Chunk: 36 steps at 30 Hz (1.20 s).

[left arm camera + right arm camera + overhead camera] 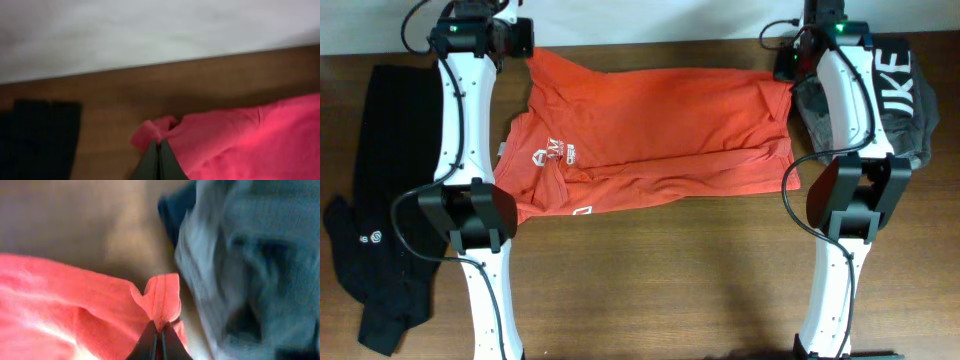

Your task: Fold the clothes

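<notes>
Here left claw (159, 146) pinches T-shirt (660, 135); right claw (161, 329) too.

— What has the right gripper (160, 333) got?
— A seamed fold of the orange-red T-shirt (60, 305), pinched tight between its fingers.
— And beside it?
— A blurry, crumpled grey garment (250, 270) just right; brown surface (75, 220) above.

A dark brown wooden surface (650, 285) lies evenly lit; a pale wall (650, 18) runs along its far edge.
</notes>
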Each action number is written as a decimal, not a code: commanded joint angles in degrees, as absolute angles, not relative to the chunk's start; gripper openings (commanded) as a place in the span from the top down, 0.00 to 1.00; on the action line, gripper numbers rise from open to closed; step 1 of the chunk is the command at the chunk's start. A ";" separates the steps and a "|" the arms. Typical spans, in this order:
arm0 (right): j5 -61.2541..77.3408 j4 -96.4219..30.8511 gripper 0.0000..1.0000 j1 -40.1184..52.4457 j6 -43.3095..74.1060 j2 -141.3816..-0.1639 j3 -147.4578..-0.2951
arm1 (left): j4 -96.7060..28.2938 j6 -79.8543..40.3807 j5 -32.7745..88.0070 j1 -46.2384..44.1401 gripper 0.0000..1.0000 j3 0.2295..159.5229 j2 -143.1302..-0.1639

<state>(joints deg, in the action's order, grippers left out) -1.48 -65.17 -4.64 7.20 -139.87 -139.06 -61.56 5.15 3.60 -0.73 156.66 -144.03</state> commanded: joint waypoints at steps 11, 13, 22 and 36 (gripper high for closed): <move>4.82 -84.25 0.96 -6.37 5.98 -139.87 -145.56 | -77.08 6.09 3.16 0.03 0.99 157.73 -142.34; 6.57 -85.93 0.96 -7.27 5.98 -139.85 -145.58 | -79.09 5.63 3.14 0.16 0.99 157.73 -142.26; 13.37 -89.12 0.96 -10.96 3.20 -138.76 -145.58 | -84.16 3.25 3.16 0.91 0.99 157.73 -138.26; 13.37 -90.15 0.96 -11.53 1.23 -138.26 -145.58 | -91.15 2.68 1.06 2.15 0.99 157.71 -136.79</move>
<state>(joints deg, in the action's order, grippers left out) 12.67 -89.86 -11.27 2.28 -139.87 -144.03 -90.94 3.64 2.11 0.91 156.77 -138.21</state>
